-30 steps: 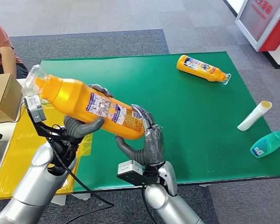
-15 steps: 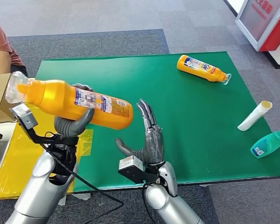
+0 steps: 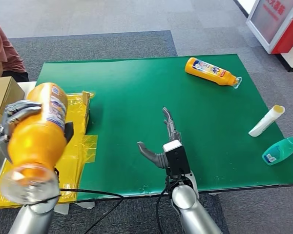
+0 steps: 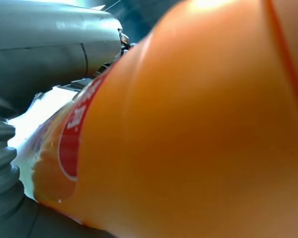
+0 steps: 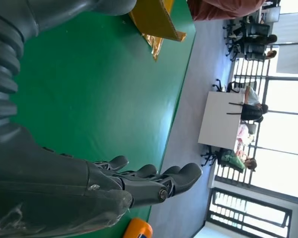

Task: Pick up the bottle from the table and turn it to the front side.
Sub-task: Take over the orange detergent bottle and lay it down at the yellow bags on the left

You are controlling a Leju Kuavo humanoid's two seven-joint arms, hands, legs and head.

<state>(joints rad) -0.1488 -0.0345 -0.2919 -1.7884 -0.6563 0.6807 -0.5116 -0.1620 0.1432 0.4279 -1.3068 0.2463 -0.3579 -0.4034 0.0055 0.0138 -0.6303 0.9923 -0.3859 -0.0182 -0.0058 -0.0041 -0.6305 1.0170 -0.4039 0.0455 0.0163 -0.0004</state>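
My left hand (image 3: 16,119) grips an orange bottle (image 3: 40,131) with a printed label, lifted off the table at the near left; its clear cap (image 3: 27,184) points toward the camera. Up close in the left wrist view, the orange bottle (image 4: 200,129) lies against my left hand (image 4: 46,44). My right hand (image 3: 163,141) hovers over the green table (image 3: 137,97) near its front edge, fingers spread and holding nothing. In the right wrist view my right hand (image 5: 113,183) stretches out above the green table (image 5: 95,89).
A second orange bottle (image 3: 211,71) lies at the far right of the table. A white tube (image 3: 265,121) and a teal bottle (image 3: 281,150) lie at the right edge. Yellow sheeting (image 3: 76,126) and a cardboard box (image 3: 3,100) sit at the left, beside a seated person (image 3: 5,51).
My left hand has swung the bottle round so that its cap now points at the camera. My right hand has let go and moved right, fingers spread over the table.
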